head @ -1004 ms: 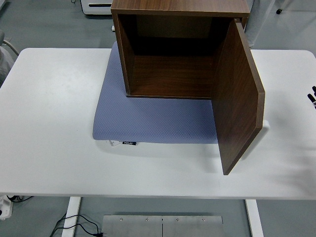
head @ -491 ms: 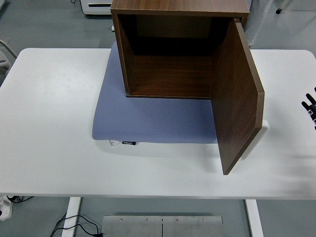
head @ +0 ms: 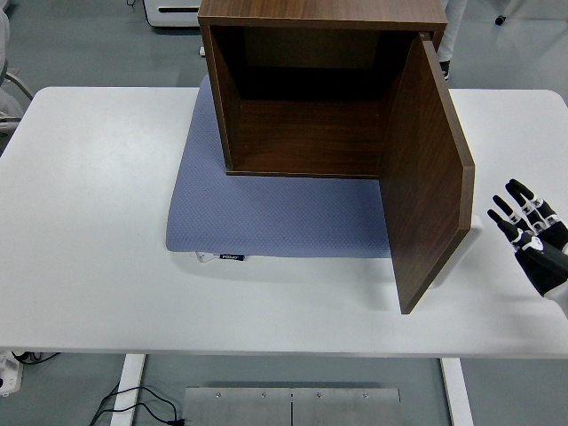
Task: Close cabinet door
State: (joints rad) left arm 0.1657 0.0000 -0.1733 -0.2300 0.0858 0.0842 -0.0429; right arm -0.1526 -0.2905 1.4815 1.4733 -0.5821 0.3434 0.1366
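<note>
A dark wooden cabinet stands at the table's back middle on a blue-grey mat. Its inside is empty. Its door is hinged on the right and stands wide open, swung out toward the near edge. My right hand is over the table to the right of the door, a short gap away from its outer face. Its fingers are spread and hold nothing. My left arm does not show.
The white table runs wide to the left of the mat. A white unit stands on the floor behind the table. A metal base plate lies under the near edge.
My right hand has come in from the right edge, moving left toward the open door. The door and cabinet have not moved.
</note>
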